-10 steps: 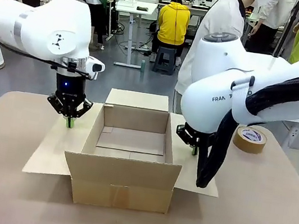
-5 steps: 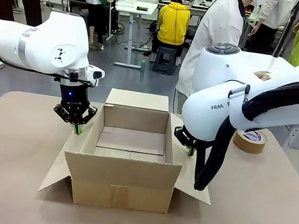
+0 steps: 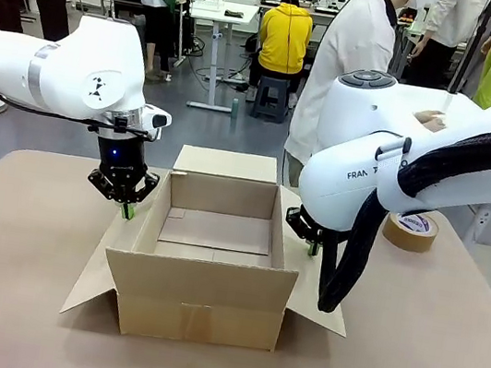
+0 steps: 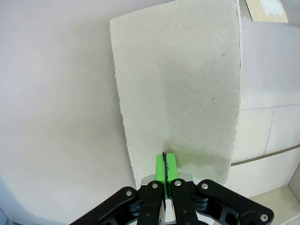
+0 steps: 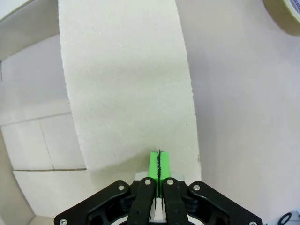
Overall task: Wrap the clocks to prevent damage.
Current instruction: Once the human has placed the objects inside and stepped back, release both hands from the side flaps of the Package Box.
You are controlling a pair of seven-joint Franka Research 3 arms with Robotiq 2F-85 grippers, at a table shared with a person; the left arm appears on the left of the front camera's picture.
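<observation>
Left pincer (image 3: 127,211) pointing down, pads pressed together, right pincer (image 3: 315,247) the same

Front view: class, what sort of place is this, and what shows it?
Probably a robotics lab or workshop. A white left robot arm and white right robot arm flank an open brown cardboard box, and behind them a person in a yellow top sits by a white desk.

Right pincer (image 3: 315,248) tucked behind its own arm (image 3: 369,171), just a sliver of green showing. Tape roll (image 5: 285,13) clipped by the right wrist view's corner, and its label print's too small to read.
</observation>
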